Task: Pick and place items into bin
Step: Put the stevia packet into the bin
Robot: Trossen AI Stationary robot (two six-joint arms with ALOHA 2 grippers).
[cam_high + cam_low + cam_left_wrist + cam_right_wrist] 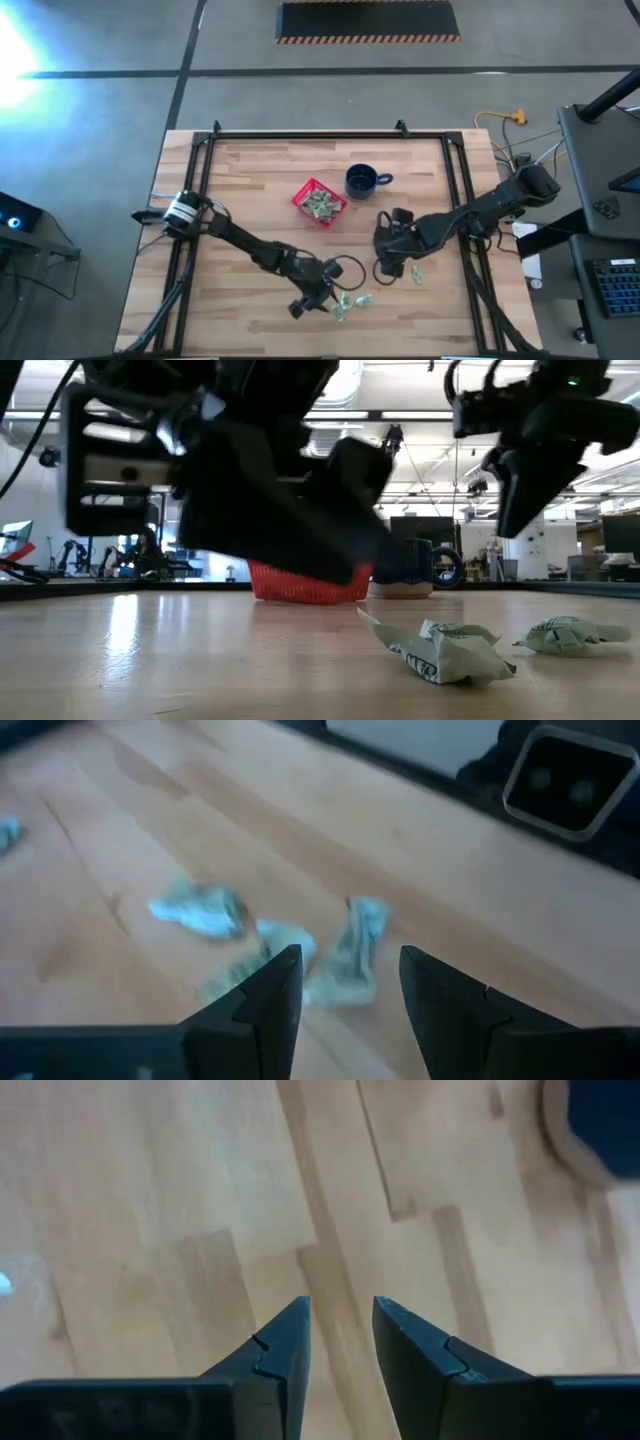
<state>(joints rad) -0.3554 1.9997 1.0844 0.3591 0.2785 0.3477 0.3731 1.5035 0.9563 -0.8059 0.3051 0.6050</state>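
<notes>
The red bin (319, 202) stands mid-table with several pale green-and-white wrapped items inside. A few loose items (348, 303) lie near the front edge; one more (416, 275) lies farther right. My left gripper (350, 982) is open just above the front cluster (345, 960), touching nothing. My right gripper (340, 1330) is open and empty above bare wood, to the right of the bin and near the mug. In the low view two items (445, 650) (565, 635) lie in front.
A dark blue mug (362, 181) stands just right of the bin. A black frame runs along the table's left, far and right edges (300, 137). The wood at the table's left half is bare.
</notes>
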